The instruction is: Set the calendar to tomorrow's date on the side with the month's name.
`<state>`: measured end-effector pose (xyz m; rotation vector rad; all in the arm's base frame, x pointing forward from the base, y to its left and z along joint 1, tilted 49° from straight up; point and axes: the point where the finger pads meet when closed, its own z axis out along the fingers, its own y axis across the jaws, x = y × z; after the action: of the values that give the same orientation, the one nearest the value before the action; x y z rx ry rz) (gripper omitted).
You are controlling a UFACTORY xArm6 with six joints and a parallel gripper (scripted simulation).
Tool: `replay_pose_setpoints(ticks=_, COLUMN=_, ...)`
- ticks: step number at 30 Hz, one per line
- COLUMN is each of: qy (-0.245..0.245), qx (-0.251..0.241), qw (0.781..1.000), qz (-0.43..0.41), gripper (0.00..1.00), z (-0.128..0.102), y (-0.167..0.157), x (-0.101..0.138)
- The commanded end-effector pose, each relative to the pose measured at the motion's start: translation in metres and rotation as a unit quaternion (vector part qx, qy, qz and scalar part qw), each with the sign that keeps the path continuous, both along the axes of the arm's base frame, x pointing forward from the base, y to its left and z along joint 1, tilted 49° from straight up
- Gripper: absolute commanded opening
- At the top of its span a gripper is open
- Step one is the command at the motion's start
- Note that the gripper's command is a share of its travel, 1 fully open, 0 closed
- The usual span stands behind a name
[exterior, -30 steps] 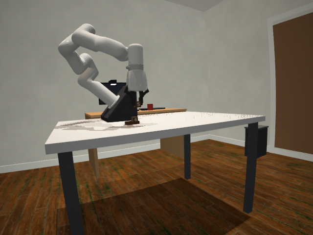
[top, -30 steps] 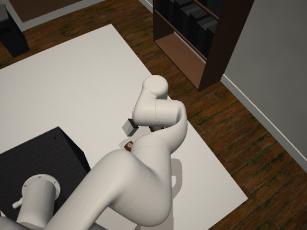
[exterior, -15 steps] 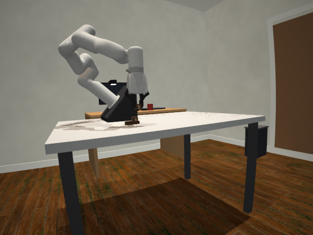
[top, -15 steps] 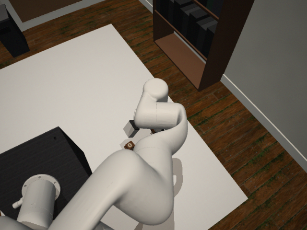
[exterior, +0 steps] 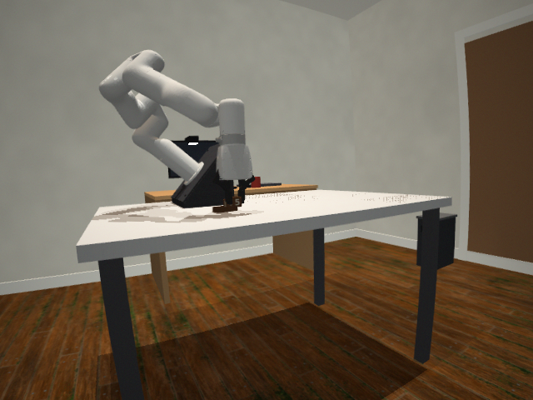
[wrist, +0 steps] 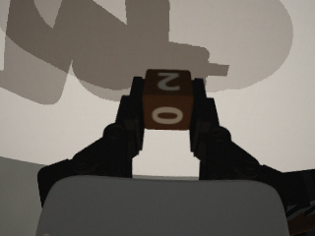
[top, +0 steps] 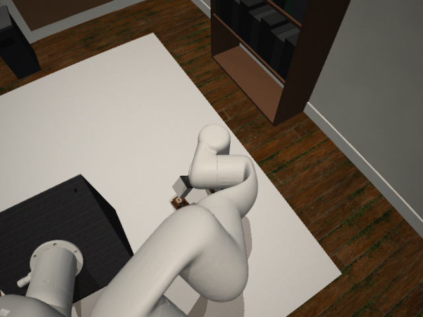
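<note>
My gripper is shut on a brown wooden date cube. In the wrist view the cube's near face reads 0 and its far face reads 2. In the exterior view the held cube shows a 5 and hangs low over the white table, just right of the calendar tray. In the top view the tray's end holds the other cube, which shows a 0 on top. The arm hides the rest of the tray and the gripper there. I cannot see the side with the month's name.
The arm's black base block stands on the table left of the tray. A dark bookshelf stands on the floor beyond the table's right edge. A wooden desk with a red thing stands behind the table.
</note>
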<state>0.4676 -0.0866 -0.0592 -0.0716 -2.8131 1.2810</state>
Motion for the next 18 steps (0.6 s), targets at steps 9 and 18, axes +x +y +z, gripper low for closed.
replay_pose_setpoints(ticks=9, qy=-0.002, qx=0.000, qw=1.000, qz=0.001, gripper=0.27, z=-0.0133, y=-0.0147, x=0.0008)
replay_pose_setpoints(ticks=18, qy=-0.002, qx=0.000, qw=1.000, qz=0.001, gripper=0.27, z=-0.0133, y=-0.0147, x=0.0008)
